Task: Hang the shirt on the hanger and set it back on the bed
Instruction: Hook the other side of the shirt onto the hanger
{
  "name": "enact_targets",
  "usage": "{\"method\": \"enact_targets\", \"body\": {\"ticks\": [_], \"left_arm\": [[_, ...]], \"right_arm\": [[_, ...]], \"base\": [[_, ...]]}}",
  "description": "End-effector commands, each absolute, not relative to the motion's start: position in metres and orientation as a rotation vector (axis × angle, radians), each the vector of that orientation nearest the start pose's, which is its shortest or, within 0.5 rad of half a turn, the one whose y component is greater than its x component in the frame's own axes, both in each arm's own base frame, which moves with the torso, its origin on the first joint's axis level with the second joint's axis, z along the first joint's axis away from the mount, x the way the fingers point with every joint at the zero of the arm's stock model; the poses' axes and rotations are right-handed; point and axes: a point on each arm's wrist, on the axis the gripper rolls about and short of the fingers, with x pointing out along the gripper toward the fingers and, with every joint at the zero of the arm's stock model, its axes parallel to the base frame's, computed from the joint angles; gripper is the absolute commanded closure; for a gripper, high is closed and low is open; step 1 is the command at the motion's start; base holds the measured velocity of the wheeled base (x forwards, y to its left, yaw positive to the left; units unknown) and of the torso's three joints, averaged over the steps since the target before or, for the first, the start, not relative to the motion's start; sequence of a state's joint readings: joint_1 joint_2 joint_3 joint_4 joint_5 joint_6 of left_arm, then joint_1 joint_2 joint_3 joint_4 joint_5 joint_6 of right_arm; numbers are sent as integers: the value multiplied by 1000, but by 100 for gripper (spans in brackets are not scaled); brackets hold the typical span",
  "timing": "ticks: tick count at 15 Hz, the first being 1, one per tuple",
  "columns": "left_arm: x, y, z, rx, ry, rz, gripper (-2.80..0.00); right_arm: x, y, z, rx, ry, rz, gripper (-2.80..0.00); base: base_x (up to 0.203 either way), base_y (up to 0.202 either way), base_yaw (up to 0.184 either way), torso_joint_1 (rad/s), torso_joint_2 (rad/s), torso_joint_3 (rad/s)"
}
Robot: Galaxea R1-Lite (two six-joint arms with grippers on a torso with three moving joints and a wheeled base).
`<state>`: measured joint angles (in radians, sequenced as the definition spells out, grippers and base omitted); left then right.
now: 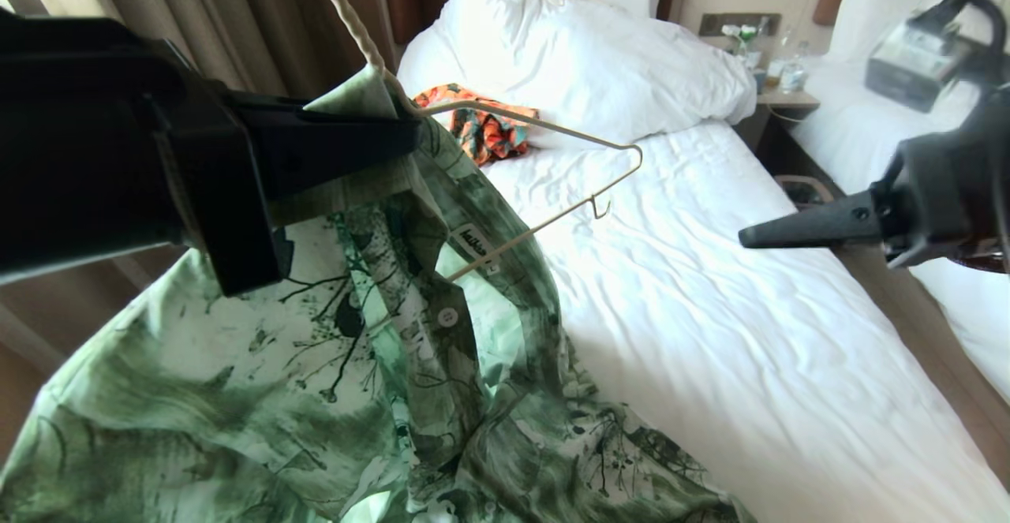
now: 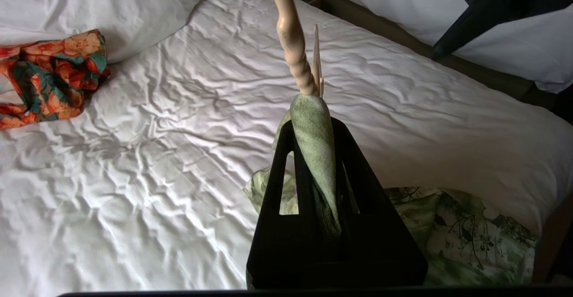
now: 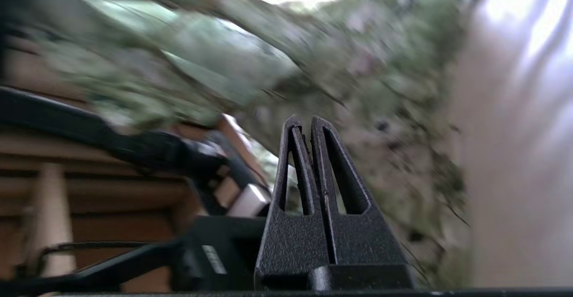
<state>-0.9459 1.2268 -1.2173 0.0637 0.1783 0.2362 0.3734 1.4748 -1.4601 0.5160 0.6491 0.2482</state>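
Far left of the head view: left gripper (image 1: 406, 132), raised above the bed's near edge, pinching a fold of the shirt (image 1: 260, 397) where the cloth meets the hanger's twisted neck. In the left wrist view, fingers (image 2: 353, 153) pressed close on the green fabric, hanger neck rising just past the tips. Shirt hanging from that grip, long axis falling toward the near left, collar and white neck label (image 1: 473, 244) uppermost, lower cloth spilling onto the bed's near corner. Hanger (image 1: 552, 125) threaded part-way: hook stem slanting up and to the left, out of view at the top; one arm exposed, pointing right and slightly away over the sheet, bending back at its tip toward the collar, with a small notch hook on the return wire. Behind, an orange-and-green garment (image 1: 485, 128) lying crumpled against the pillow (image 1: 600, 65). Bed (image 1: 710, 310) running lengthwise away toward the headboard, white sheet wrinkled. Far right: right gripper (image 1: 746, 237), clear of shirt and hanger, hovering over the bed's right edge, pointing left, fingers pressed together on nothing. Beyond, a nightstand (image 1: 781, 97) and a second bed (image 1: 970, 302).
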Motion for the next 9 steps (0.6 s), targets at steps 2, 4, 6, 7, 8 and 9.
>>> {"method": "enact_targets", "body": {"ticks": [2,4,6,7,8,9], "left_arm": [[114,-145,348,272,-13,-756,0],[117,-148,350,261,-11,-757,0],[118,-150,348,263,-4,-758,0],[118,-150,350,260,-8,-757,0],[117,-149,350,260,-8,-757,0],[117,-149,351,258,-11,-754,0]], "right_arm": [[217,129,298,75,773,855,0],[215,132,295,1,757,889,0],[220,136,289,-35,764,906,0],[219,141,287,-50,767,922,-280],[218,147,285,-65,774,942,-280],[217,155,282,-78,781,966,-280]], "base": [[0,0,0,0,0,0],[0,0,0,0,0,0],[0,0,0,0,0,0],[0,0,0,0,0,0],[0,0,0,0,0,0],[0,0,0,0,0,0]]}}
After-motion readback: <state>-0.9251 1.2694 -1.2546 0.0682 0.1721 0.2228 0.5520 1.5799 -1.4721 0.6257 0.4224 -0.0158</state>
